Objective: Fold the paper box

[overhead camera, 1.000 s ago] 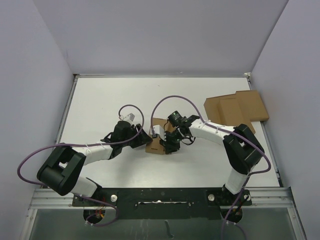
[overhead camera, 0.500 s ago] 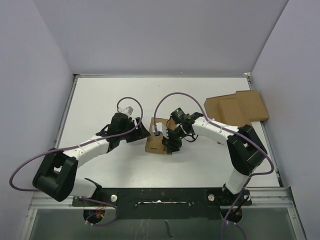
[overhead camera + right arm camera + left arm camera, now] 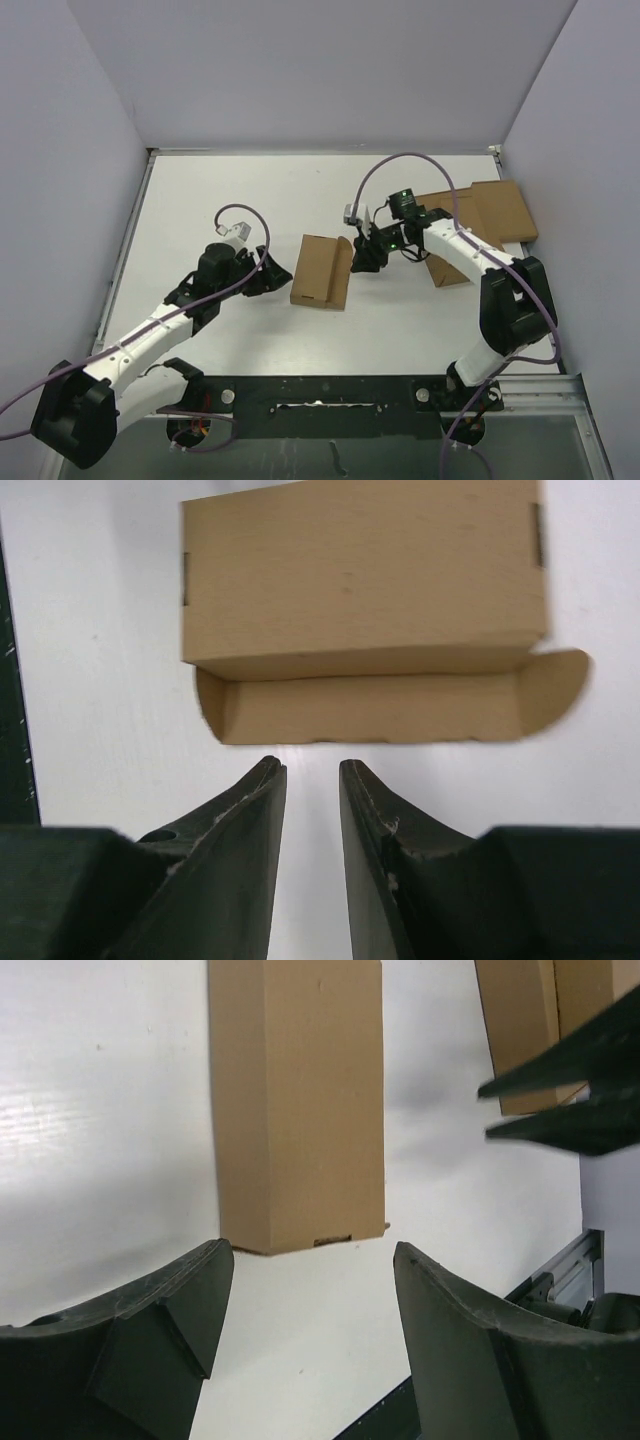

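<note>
The paper box (image 3: 320, 271) lies on the white table as a narrow brown folded box, with one long flap (image 3: 380, 708) still standing open along its right side. My left gripper (image 3: 279, 271) hovers just left of it, open, nothing between its fingers (image 3: 170, 1300). In the left wrist view the paper box (image 3: 300, 1110) sits a little beyond the left gripper (image 3: 310, 1260). My right gripper (image 3: 362, 260) is just right of the box, its jaws a narrow gap apart and empty. In the right wrist view the paper box (image 3: 360, 580) lies ahead of the right gripper (image 3: 312, 770), untouched.
A flat brown cardboard slab (image 3: 505, 205) lies at the back right of the table, with a squat brown box (image 3: 455, 232) on it, partly under my right arm. The metal front rail (image 3: 320, 390) runs along the near edge. Walls close in on three sides.
Both grippers have let go of the box and drawn back, the left to the left, the right toward the back right. The box now lies alone between them.
</note>
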You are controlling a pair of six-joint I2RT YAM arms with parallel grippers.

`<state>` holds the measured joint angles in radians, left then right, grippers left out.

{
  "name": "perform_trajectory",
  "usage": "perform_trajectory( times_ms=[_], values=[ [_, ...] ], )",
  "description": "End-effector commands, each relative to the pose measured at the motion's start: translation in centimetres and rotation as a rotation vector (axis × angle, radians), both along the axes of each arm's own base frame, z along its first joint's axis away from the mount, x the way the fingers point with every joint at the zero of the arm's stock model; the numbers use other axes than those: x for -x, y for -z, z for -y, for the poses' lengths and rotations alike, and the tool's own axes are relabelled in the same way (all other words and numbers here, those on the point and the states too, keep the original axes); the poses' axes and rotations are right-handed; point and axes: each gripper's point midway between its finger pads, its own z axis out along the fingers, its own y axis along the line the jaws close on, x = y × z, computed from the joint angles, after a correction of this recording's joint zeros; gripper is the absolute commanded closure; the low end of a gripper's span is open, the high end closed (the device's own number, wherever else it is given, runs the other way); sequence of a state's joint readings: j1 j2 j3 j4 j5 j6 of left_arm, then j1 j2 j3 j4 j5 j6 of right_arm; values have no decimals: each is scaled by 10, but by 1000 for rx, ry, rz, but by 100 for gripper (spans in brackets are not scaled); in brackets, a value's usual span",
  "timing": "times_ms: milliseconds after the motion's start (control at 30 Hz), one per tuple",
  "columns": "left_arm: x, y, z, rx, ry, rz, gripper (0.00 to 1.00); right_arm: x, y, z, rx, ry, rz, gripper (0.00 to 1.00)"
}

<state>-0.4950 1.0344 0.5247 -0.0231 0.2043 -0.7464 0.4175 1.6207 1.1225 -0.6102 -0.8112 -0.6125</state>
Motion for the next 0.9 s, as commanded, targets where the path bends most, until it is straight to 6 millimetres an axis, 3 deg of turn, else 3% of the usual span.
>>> perform_trajectory(
  times_ms=[0, 100, 300, 500, 667, 867],
  values=[
    [6, -10, 1, 28, 0, 54, 36, -40, -31, 10, -100, 163, 51, 71],
    [2, -12, 1, 14, 13, 92, 36, -62, -25, 20, -48, 221, 95, 72],
    [-25, -19, 11, -9, 70, 135, 32, -93, -18, 21, -61, 214, 14, 69],
    [-36, -8, 20, 2, 95, 64, 34, -118, -14, 14, -76, 185, -15, 63],
    [-17, 8, 2, -43, 32, -34, 43, -145, -8, 8, -36, 208, 15, 75],
    [31, 12, -16, -29, 16, -102, 62, -152, 2, -10, -4, 147, 8, 94]
  ],
)
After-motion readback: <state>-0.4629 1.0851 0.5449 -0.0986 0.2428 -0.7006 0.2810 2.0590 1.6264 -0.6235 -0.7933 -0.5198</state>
